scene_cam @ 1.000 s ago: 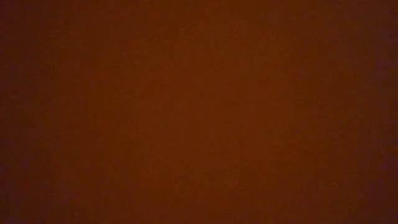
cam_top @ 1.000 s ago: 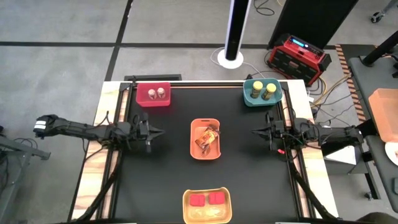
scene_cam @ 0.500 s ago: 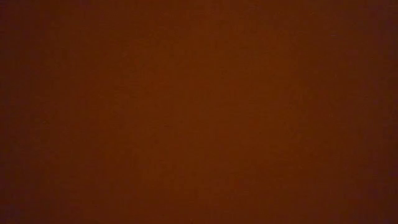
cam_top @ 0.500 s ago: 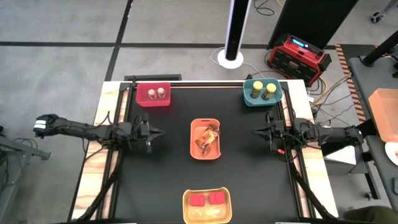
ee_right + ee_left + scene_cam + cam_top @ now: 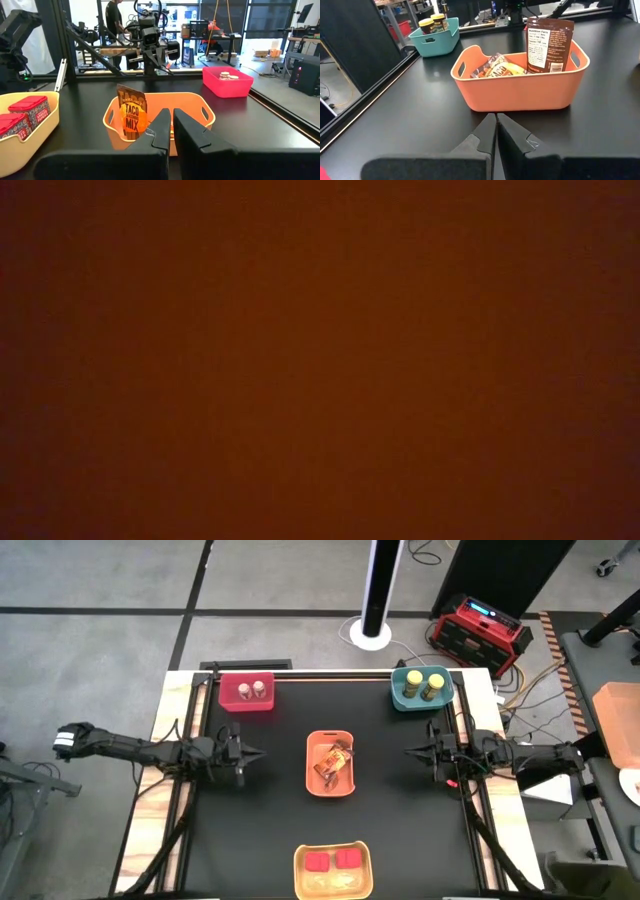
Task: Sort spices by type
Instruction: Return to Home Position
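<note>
The spices lie sorted in four bins. Two silver-lidded jars (image 5: 251, 690) stand in the red bin (image 5: 246, 692) at the far left. Two yellow-lidded jars (image 5: 423, 685) stand in the teal bin (image 5: 421, 688) at the far right. Two printed packets (image 5: 334, 761) lean in the orange bin (image 5: 331, 763) at the centre. Two red cube boxes (image 5: 333, 860) sit in the yellow bin (image 5: 333, 870) at the near edge. My left gripper (image 5: 262, 752) is shut, left of the orange bin. My right gripper (image 5: 408, 750) is shut, right of it. Both hold nothing.
Bare black table top (image 5: 260, 830) lies between the bins and around both grippers. The low view is entirely dark. Beyond the table stand a red device (image 5: 480, 630) and a white pole base (image 5: 374, 635); a person (image 5: 115, 20) shows far off in the room.
</note>
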{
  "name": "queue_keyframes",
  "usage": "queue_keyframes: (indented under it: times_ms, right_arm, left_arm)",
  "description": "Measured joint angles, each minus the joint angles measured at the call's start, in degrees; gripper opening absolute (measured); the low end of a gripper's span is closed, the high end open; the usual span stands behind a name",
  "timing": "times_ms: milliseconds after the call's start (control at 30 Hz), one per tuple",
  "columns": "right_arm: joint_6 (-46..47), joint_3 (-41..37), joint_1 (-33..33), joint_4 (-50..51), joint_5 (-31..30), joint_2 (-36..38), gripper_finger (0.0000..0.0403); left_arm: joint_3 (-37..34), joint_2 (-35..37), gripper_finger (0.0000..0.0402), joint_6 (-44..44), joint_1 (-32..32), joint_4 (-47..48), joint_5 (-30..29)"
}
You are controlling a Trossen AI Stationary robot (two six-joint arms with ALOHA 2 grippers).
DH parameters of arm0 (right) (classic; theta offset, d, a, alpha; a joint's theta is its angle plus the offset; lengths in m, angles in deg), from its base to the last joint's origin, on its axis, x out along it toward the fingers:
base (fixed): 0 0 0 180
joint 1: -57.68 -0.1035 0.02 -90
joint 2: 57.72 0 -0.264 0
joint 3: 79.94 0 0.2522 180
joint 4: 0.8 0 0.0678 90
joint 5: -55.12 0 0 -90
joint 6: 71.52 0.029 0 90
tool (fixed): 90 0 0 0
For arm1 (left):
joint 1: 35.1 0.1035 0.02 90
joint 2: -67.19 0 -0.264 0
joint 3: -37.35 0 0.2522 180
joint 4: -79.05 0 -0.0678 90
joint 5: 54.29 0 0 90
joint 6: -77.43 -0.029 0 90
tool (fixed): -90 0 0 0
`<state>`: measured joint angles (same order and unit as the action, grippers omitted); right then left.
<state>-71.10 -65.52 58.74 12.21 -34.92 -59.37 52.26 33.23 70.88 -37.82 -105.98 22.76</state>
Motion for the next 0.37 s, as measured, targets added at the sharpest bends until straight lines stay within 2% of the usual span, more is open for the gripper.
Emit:
queue_keyframes:
  times_ms: [367]
  right_arm:
    - [0.0,0.0,0.0,0.0,0.0,0.0,0.0013]
  left_arm:
    - [0.0,-1.1,0.0,0.0,0.0,0.0,0.0]
